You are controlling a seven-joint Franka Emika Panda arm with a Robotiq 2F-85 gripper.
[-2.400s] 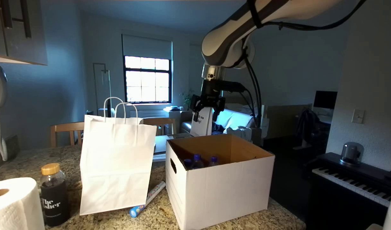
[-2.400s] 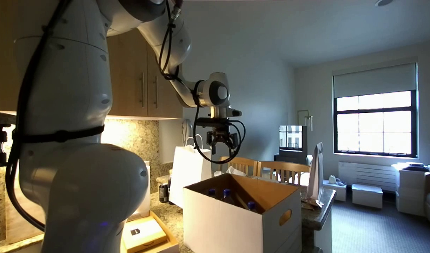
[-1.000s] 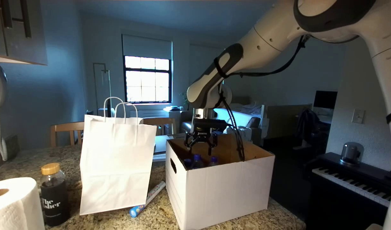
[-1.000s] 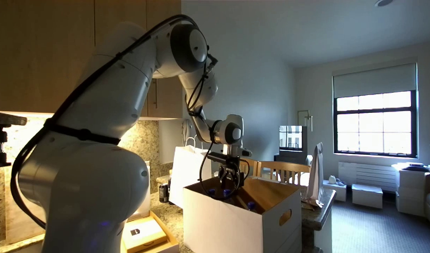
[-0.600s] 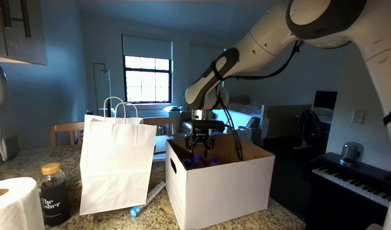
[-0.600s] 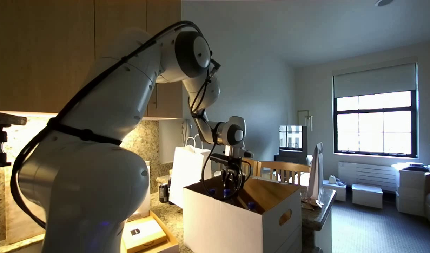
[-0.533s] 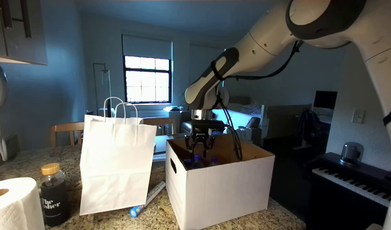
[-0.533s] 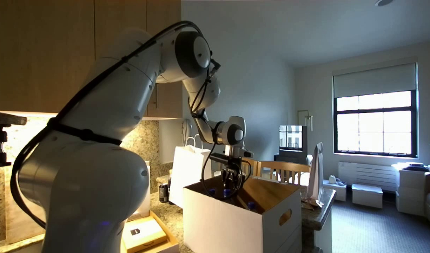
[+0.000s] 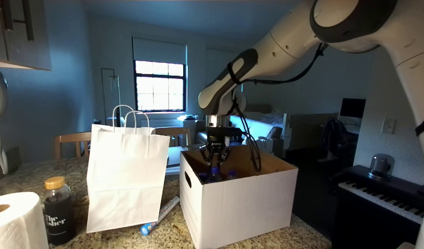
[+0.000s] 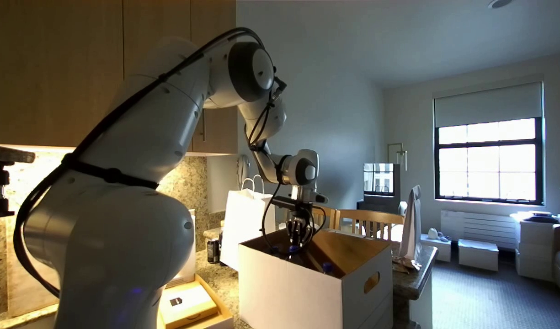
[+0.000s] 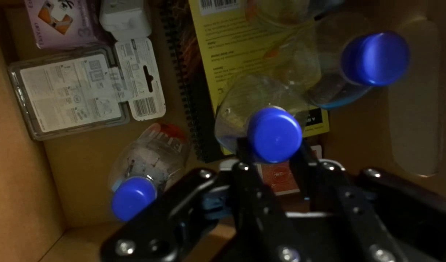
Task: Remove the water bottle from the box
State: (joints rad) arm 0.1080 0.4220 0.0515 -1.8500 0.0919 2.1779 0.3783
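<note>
Step in hand, as judged: the grasp, with the lift-out still to be made. The gripper points down into the white cardboard carton, its fingers drawn close and, by the wrist view, set on either side of the blue cap of a clear plastic water bottle. It appears to be pinching that cap; firmness of hold cannot be verified. The water bottle is inside the carton, its cap seen through the carton's mouth in both exterior views; whether its base bears on the bottom is hidden. Also inside are a second blue-capped bottle, near the gripped one, contact between their bodies not determinable; a third bottle, apart from both; and a spiral-bound book with a yellow panel. The next move calls for a slow, straight raise, since the hold is on the smooth cap alone and the body may swing or slip. The base should pass above the rim before any sideways travel; set-down could then be on the granite counter, avoiding the white paper bag standing there.
</note>
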